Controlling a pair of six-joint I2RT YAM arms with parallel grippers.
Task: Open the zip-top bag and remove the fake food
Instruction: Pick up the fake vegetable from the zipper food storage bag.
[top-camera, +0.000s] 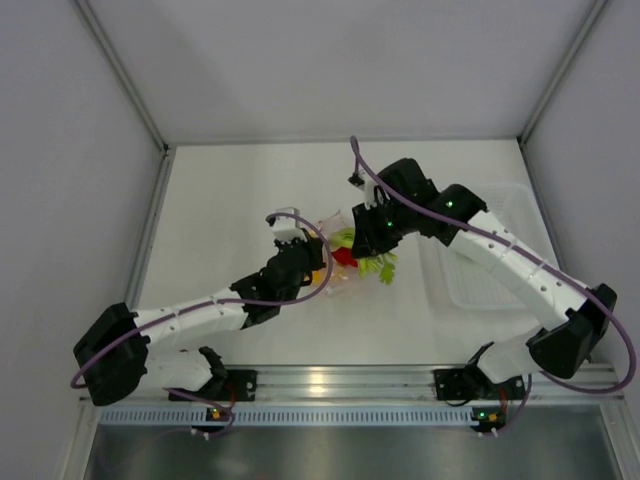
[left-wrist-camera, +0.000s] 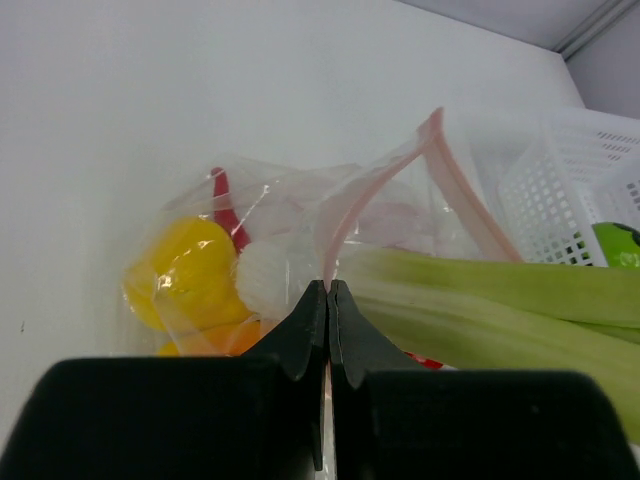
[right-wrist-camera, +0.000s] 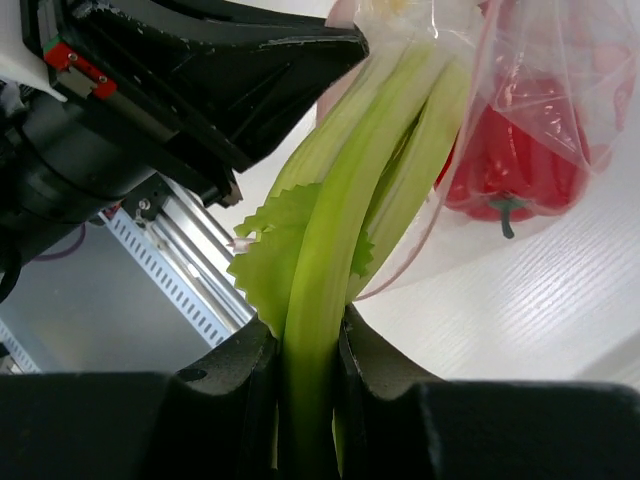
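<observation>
The clear zip-top bag (top-camera: 325, 272) lies mid-table, and its pink zip strip (left-wrist-camera: 450, 170) stands open. My left gripper (left-wrist-camera: 328, 287) is shut on the bag's thin mouth edge (left-wrist-camera: 335, 225). My right gripper (right-wrist-camera: 310, 335) is shut on a green celery-like stalk (right-wrist-camera: 330, 220) of the fake food. The stalk's white end is inside the bag and its leafy end (top-camera: 383, 268) sticks out. A red pepper (right-wrist-camera: 515, 170), a yellow piece (left-wrist-camera: 185, 265), an orange piece (left-wrist-camera: 225, 340) and a red chili (left-wrist-camera: 225, 205) remain inside the bag. The right gripper (top-camera: 366, 246) sits just right of the left gripper (top-camera: 300, 252).
A rigid white perforated tray (top-camera: 490, 265) stands right of the bag, under the right forearm, and appears at the right of the left wrist view (left-wrist-camera: 570, 190). The right arm's black wrist (right-wrist-camera: 200, 70) is close above the stalk. Enclosure walls ring the table, and an aluminium rail (top-camera: 340, 382) runs along its near edge.
</observation>
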